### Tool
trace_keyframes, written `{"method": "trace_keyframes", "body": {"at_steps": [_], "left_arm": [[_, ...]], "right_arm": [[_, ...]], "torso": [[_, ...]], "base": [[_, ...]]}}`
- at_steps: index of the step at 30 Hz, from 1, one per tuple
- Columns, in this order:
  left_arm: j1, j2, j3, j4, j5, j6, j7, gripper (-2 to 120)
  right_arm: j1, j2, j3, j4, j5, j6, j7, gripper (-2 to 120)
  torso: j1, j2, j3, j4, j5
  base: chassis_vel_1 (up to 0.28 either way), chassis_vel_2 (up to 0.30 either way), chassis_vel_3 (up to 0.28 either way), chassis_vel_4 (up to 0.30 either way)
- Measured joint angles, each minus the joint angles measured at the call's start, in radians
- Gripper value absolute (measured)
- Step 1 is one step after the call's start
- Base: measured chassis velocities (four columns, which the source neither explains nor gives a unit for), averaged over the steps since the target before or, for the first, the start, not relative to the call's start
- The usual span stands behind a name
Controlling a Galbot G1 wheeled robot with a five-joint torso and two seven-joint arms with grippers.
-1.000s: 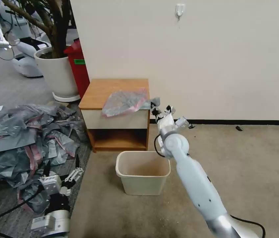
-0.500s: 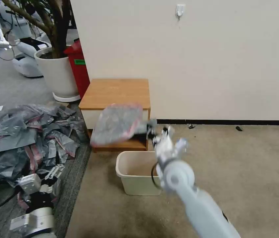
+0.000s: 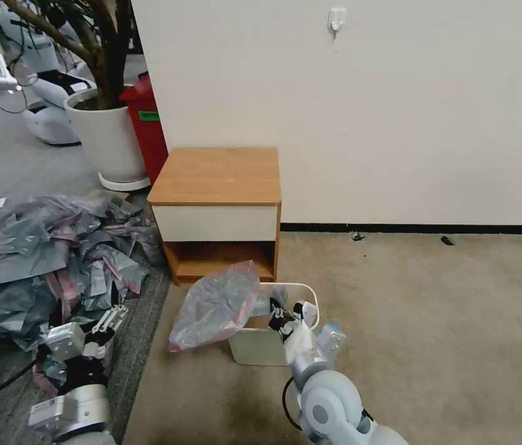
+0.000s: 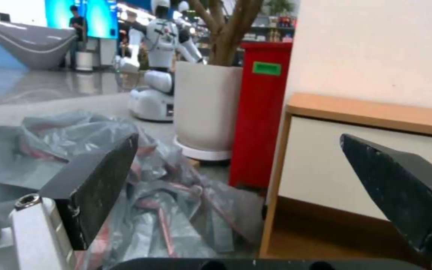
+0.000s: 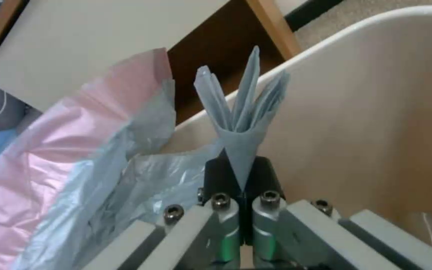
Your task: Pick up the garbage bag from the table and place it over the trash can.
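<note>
Gripping a pleated corner of the garbage bag [image 5: 238,112], the right gripper [image 3: 280,316] sits just over the near rim of the trash can [image 3: 310,296], its two black fingers [image 5: 266,174] pinched flat together on the grey plastic. From the head view, the bag [image 3: 214,307] hangs off to the robot's left of the gripper, draped over the left rim of the can and spilling down its outside wall toward the carpet, the pink-red band showing along its lower edge. Most of the bag is outside the bin rather than inside it; the wrist view looks down into the beige interior [image 5: 376,123], and the part that shows is bare wall, while the bottom cannot be made out. Behind the can stands the table [image 3: 217,176], its wooden top with nothing on it and its shelf gap dark beneath the white drawer front. On the robot's left, the left gripper [image 3: 103,321] is held level, well above the floor, by the heap of grey bags [image 3: 38,247], jaws spread wide apart and holding nothing. Beyond the heap, the red bin [image 4: 261,112] and the white plant pot [image 4: 203,112] stand beside the table's side.
</note>
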Motion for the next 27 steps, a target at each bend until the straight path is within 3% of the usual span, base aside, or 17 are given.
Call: {"method": "trace_keyframes", "body": {"at_steps": [5,8,14,16,19,21,27], "left_arm": [[0.002,0.005,0.021,-0.003,0.017,0.003,0.003,100],[0.010,0.013,0.032,-0.012,0.021,0.013,0.007,100],[0.063,0.058,0.025,-0.083,-0.040,0.079,0.132,100],[0.064,0.064,0.022,-0.085,-0.020,0.059,0.168,100],[0.060,0.067,0.025,-0.084,0.026,0.004,0.176,100],[0.071,0.072,0.017,-0.094,0.062,-0.031,0.230,100],[0.083,0.082,0.025,-0.129,0.138,-0.052,0.254,100]], "right_arm": [[0.006,-0.002,0.004,-0.005,-0.030,-0.011,-0.002,0],[0.008,-0.006,0.010,-0.008,-0.063,-0.013,0.000,10],[0.002,-0.043,0.022,0.009,-0.135,-0.023,0.018,34],[-0.005,-0.048,0.023,0.012,-0.141,-0.026,0.024,43],[-0.014,-0.052,0.024,0.019,-0.147,-0.027,0.029,52],[-0.026,-0.060,0.023,0.025,-0.155,-0.029,0.033,64],[-0.039,-0.068,0.018,0.039,-0.178,-0.029,0.040,82]], "torso": [[0.000,0.000,0.000,0.0000,0.0000],[0.000,0.000,0.000,0.0000,0.0000],[0.000,0.000,0.000,0.0000,0.0000],[0.000,0.000,0.000,0.0001,0.0000],[0.000,0.000,0.000,0.0000,-0.0001],[0.000,0.000,0.000,-0.0001,-0.0003],[0.000,0.000,0.000,0.0000,-0.0002]], "base": [[0.000,0.000,0.000,0.000],[0.000,0.000,0.000,0.000],[0.000,0.000,0.000,0.000],[0.000,0.000,0.000,0.000],[0.000,0.000,0.000,0.000],[0.000,0.000,0.000,0.000],[0.000,0.000,0.000,0.000]]}}
